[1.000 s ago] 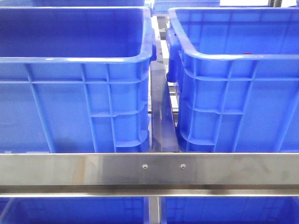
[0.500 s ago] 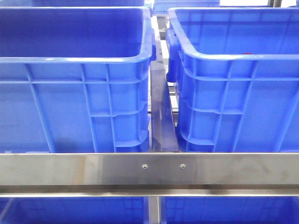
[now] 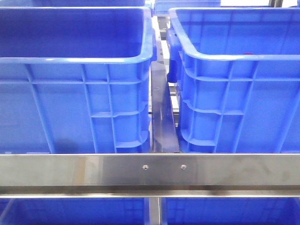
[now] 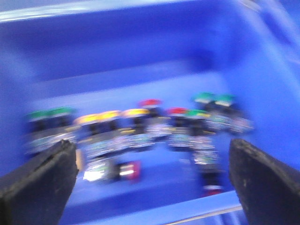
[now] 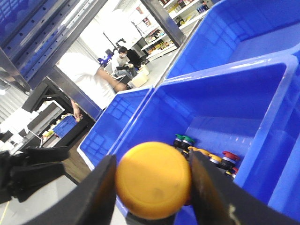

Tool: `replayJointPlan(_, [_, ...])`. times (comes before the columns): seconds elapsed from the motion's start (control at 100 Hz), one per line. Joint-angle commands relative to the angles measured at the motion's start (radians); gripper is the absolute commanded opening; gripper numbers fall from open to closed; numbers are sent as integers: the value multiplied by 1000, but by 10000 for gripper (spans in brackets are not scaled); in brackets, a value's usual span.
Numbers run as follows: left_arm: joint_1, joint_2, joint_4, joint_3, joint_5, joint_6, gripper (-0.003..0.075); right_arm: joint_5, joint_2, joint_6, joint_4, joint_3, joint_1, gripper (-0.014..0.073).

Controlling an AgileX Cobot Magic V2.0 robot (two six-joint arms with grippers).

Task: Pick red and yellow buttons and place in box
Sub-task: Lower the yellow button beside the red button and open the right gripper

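Note:
In the right wrist view my right gripper [image 5: 153, 183] is shut on an orange-yellow button [image 5: 152, 178], held above a blue crate [image 5: 262, 117] that holds several green, yellow and red buttons [image 5: 228, 156]. The left wrist view is blurred. My left gripper [image 4: 152, 183] is open and empty over a crate floor with a row of buttons, among them red tops [image 4: 150, 102] and yellow tops [image 4: 110, 115]. In the front view the box [image 3: 234, 57], with its lighter inside, stands at the right. A tiny red speck [image 3: 248, 54] shows at its rim. Neither gripper shows there.
A matching blue crate [image 3: 75, 58] with a darker inside stands at the left of the front view. A steel rail [image 3: 150, 171] crosses in front of both crates, with more blue crates below it. People [image 5: 91, 75] and steel shelving posts [image 5: 164, 18] show behind in the right wrist view.

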Motion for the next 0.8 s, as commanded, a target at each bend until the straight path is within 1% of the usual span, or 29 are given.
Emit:
replayJointPlan(0.0, [78,-83,-1,25,-67,-12,606,12,-27,-29,154,-35,-8,176])
replayJointPlan(0.08, [129,-162,-1,78,-67,-12,596,-26,-27,-51,154,-35,-8,176])
replayJointPlan(0.15, [159,-222,-1,120,-67,-12,571,-60,-27,-66,154,-35,-8,176])
replayJointPlan(0.2, [169,-260,-1,147,-67,-12,542,-89,-27,-81,154,-35,-8,176])
replayJointPlan(0.27, [174,-308,-1,179,-67,-12,479,-135,-27,-112,154,-35,-8,176])
replayJointPlan(0.37, [174,-362,-1,212,-67,-12,338,-224,-27,-168,154,-35,-8,176])
replayJointPlan(0.44, [174,-390,-1,223,-67,-12,196,-297,-27,-206,154,-35,-10,176])
replayJointPlan(0.46, [174,-396,-1,226,-67,-12,169,-312,-27,-214,154,-35,-10,176])
replayJointPlan(0.49, [174,-403,-1,228,-67,-12,101,-353,-27,-230,154,-35,-10,176])
replayJointPlan(0.51, [174,-408,-1,228,-67,-12,74,-377,-27,-246,154,-35,-10,176])
replayJointPlan(0.56, [174,-412,-1,229,-67,-12,-22,-435,-27,-274,154,-36,-10,176])
replayJointPlan(0.79, [174,-413,-1,229,-67,-12,-19,-752,-15,-478,154,-65,-10,176])
